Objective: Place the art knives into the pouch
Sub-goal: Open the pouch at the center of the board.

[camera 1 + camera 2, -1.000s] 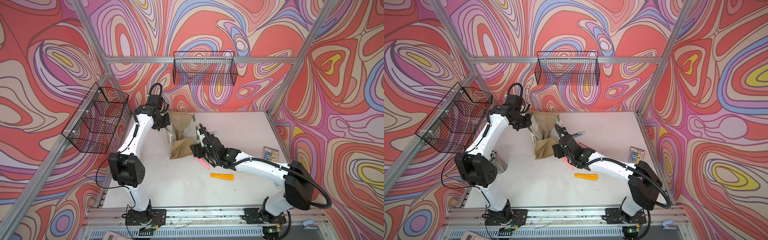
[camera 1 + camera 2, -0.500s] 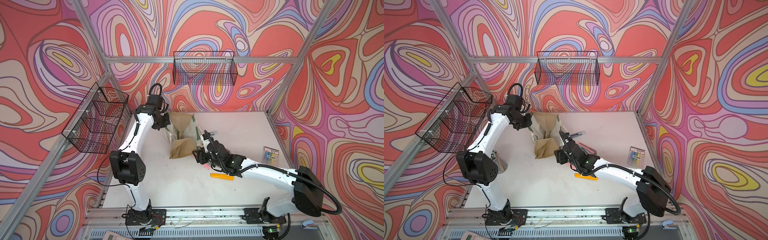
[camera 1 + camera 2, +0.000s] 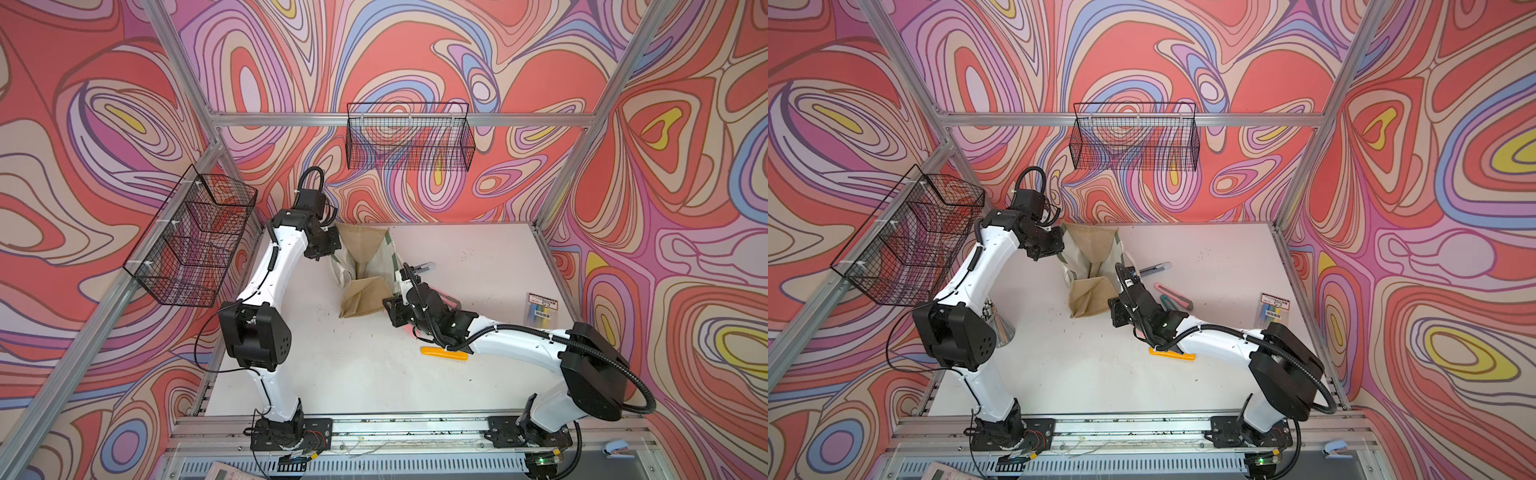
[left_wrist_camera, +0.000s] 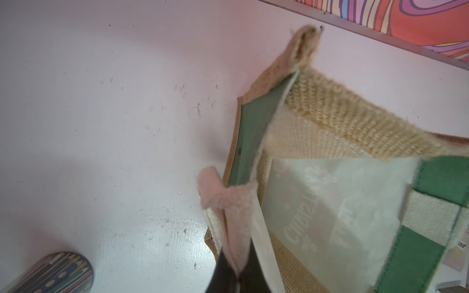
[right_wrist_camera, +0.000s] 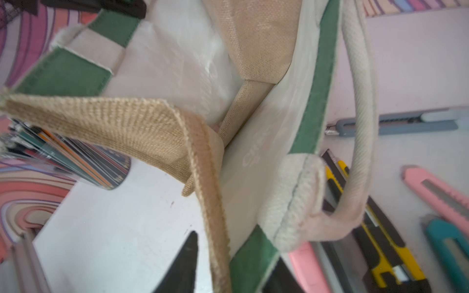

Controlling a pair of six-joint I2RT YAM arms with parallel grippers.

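1. left arm point(image 3: 266, 270) & right arm point(image 3: 515, 345): white shells, black joints.
2. black base plates point(image 3: 320, 428) w/ red/yellow wires.
3. black cable loop point(image 3: 311, 168) on left arm; thick ribbed black hose point(image 3: 652, 395) on right.
4. left gripper point(image 4: 237, 274), right gripper point(image 5: 234, 253): black fingers.
5. small green light point(image 3: 1165, 325) on right arm.

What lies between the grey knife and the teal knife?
A pink knife lies between the grey knife and the teal knife; the right wrist view shows it most clearly.
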